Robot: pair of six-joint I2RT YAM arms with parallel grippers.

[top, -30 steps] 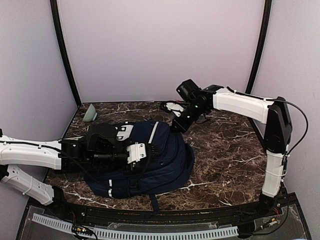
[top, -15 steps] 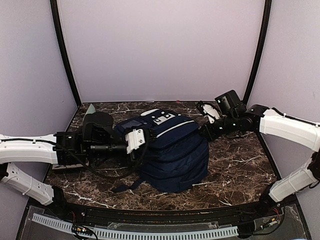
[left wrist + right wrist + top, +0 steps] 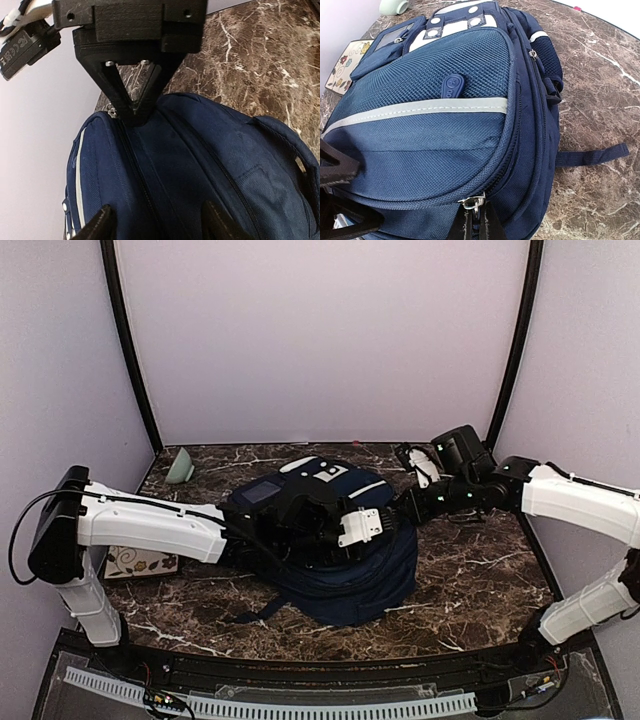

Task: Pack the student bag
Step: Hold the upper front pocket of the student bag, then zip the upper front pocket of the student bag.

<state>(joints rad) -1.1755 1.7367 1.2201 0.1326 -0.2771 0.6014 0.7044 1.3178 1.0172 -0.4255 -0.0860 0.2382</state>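
The student bag (image 3: pixel 340 540), navy with white stripes and white patches, lies in the middle of the marble table (image 3: pixel 470 570). My left arm reaches across it from the left. The left gripper (image 3: pixel 380 525) hovers open over the bag's side panel (image 3: pixel 200 170), fingertips (image 3: pixel 102 225) apart with only fabric between them. My right gripper (image 3: pixel 405 508) is at the bag's right end, shut on a metal zipper pull (image 3: pixel 476 202); in the right wrist view the right gripper (image 3: pixel 476 222) pinches it at the bottom edge. The left wrist view shows the right gripper's black fingers (image 3: pixel 135 107) meeting on the zip line.
A mint-green object (image 3: pixel 181 467) stands at the back left corner. A flat card with a floral print (image 3: pixel 140 563) lies at the left under my left arm. A white and black mount is part of the right wrist. A loose strap (image 3: pixel 590 156) trails on the table.
The left gripper has opened and its arm has swung right, over the bag. The bag turned and shifted right a second ago; since then it and the right gripper have held still.
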